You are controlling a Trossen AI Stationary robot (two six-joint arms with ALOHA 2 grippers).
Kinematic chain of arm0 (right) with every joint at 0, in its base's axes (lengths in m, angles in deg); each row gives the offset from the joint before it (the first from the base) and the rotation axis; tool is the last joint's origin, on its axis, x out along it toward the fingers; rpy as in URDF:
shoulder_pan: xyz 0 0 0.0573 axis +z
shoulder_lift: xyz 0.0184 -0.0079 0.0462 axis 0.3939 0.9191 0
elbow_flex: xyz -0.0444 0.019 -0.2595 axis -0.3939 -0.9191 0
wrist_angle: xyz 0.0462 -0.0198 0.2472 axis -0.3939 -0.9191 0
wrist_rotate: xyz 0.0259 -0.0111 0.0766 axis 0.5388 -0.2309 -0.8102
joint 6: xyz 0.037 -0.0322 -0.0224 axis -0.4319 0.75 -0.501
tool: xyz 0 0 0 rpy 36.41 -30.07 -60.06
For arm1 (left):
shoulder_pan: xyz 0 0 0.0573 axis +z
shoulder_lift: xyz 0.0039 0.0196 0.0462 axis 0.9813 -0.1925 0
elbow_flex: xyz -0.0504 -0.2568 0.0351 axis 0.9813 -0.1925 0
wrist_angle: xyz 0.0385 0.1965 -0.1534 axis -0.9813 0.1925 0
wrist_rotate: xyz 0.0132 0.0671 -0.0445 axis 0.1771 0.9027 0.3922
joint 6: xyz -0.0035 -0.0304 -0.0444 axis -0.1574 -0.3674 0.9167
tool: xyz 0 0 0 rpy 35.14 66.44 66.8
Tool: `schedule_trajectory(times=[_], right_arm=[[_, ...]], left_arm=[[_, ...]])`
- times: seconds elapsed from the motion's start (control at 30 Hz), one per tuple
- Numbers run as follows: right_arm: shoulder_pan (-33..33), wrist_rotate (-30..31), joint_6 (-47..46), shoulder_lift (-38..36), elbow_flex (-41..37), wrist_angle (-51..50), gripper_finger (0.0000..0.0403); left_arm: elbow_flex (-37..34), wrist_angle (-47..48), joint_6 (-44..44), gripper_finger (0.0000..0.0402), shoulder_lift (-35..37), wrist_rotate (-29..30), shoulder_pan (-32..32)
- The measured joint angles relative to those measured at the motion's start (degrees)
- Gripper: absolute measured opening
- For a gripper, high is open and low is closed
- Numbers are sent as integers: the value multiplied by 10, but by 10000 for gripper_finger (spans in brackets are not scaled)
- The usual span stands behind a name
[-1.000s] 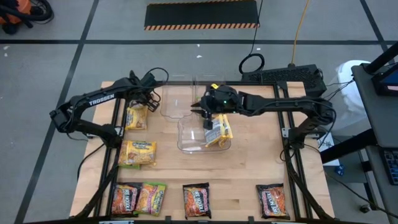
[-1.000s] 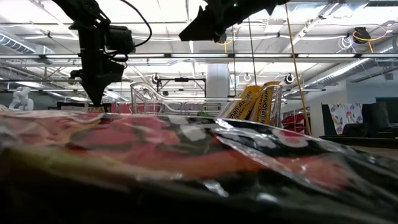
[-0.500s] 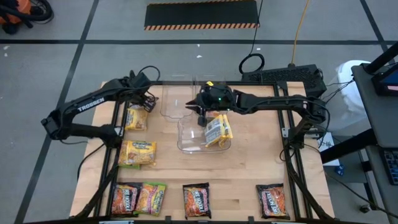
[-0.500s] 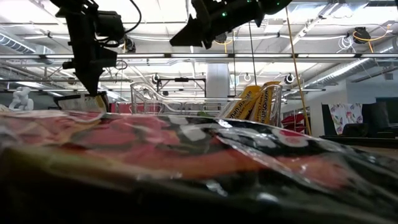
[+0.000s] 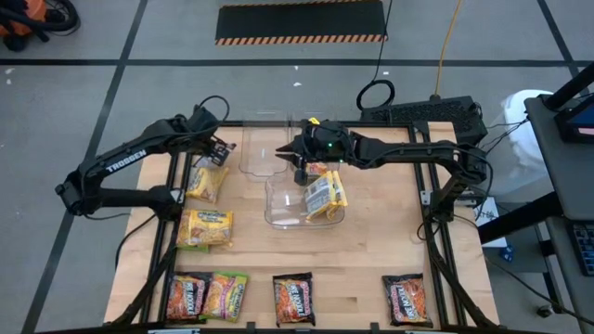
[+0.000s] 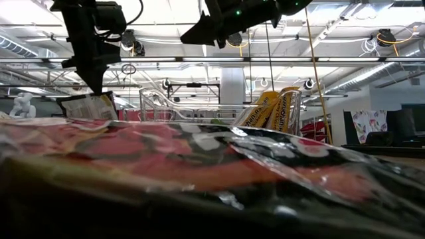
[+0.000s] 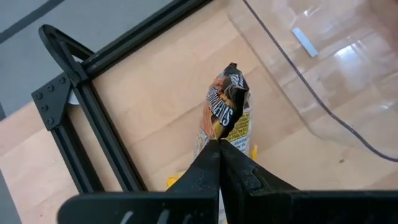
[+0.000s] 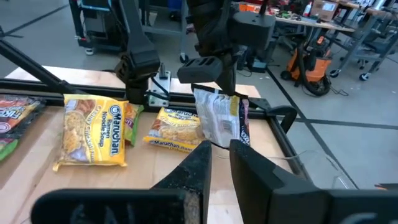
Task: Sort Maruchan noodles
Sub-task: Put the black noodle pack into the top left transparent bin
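My left gripper is near the table's far left and is shut on a Maruchan packet. In the right wrist view that packet turns its silvery back to the camera. Another yellow packet lies flat on the table under it. My right gripper is open, touches nothing, and hovers by the far left rim of a clear bin. In that bin, yellow packets lean against the wall. My left gripper pinches the packet's upper edge between its two fingers, coming from above and pointing down. The packet hangs upright below the fingers, above the yellow packet lying on the table.
A second clear bin stands at the far edge between the arms. A yellow packet lies left of centre, over a green one. Along the near edge lie several orange-red, green and dark packets. One of them fills the low view's foreground.
My left gripper has risen, taking the packet up off the table so that it now hangs below the fingers. My right gripper has moved slightly from near the bin's far rim, toward the far left and a little upward.
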State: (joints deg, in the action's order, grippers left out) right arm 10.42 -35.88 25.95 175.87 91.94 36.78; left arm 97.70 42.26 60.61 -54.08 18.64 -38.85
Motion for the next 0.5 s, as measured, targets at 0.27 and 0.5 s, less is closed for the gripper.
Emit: schedule_trajectory(times=[0.27,0.5], right_arm=[[0,0,2,0,0,0,52],[0,0,13,0,0,0,52]], left_arm=[[0,-24,-5,0,0,43,1],[29,-24,-16,0,0,47,18]])
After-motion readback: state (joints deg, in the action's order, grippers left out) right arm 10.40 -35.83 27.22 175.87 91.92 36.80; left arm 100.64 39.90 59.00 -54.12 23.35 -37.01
